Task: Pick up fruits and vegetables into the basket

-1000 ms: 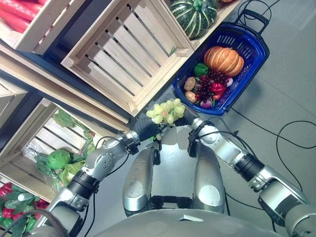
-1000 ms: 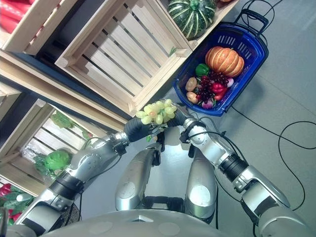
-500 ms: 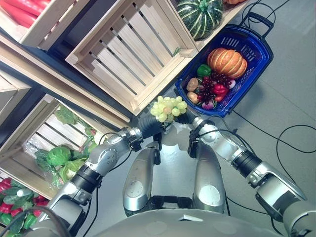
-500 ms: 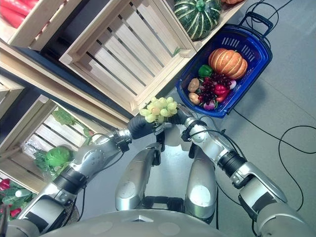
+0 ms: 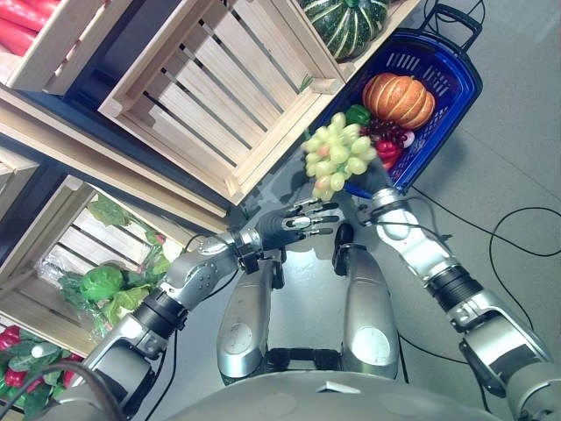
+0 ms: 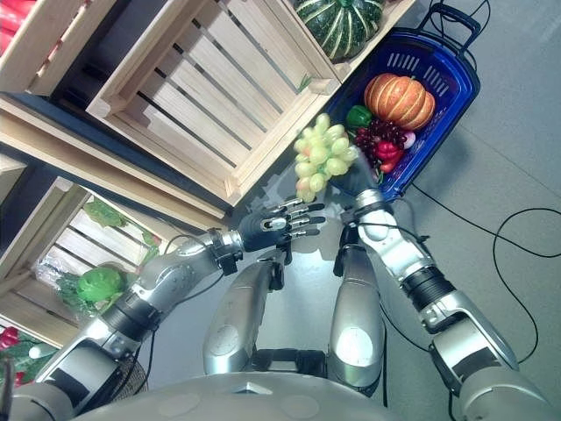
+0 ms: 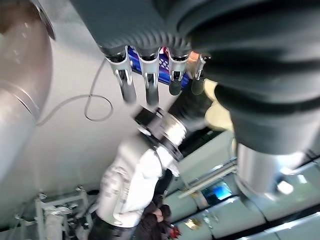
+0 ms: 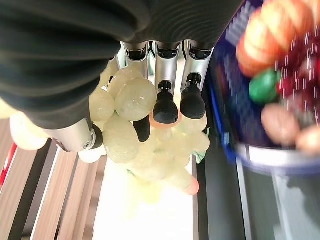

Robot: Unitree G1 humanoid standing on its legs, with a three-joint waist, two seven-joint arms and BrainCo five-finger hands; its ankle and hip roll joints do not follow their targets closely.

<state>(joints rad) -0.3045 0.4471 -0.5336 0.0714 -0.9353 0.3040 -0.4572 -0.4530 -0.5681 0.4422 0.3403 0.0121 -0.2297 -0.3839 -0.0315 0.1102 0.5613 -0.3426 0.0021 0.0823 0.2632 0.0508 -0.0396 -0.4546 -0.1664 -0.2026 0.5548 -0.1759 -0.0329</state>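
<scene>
A bunch of green grapes (image 5: 337, 158) hangs in the air just short of the blue basket (image 5: 414, 61), which stands on the floor. My right hand (image 8: 167, 102) is shut on the grapes (image 8: 131, 131), its fingers curled over the top of the bunch. The basket holds an orange pumpkin (image 5: 399, 99), a green pepper (image 5: 356, 114), dark red grapes (image 5: 384, 132) and other small produce. My left hand (image 5: 301, 224) floats below the grapes with straight fingers (image 7: 150, 82) and holds nothing.
An empty slatted wooden crate (image 5: 215, 88) sits left of the basket, with a striped green squash (image 5: 342, 22) on the shelf beside it. A lower crate holds lettuce (image 5: 102, 284). Red produce (image 5: 22, 35) lies in the top-left crate.
The grapes passed from my left hand to my right, which carried them up and right towards the basket. My left hand let go, opened and dropped a little lower.
</scene>
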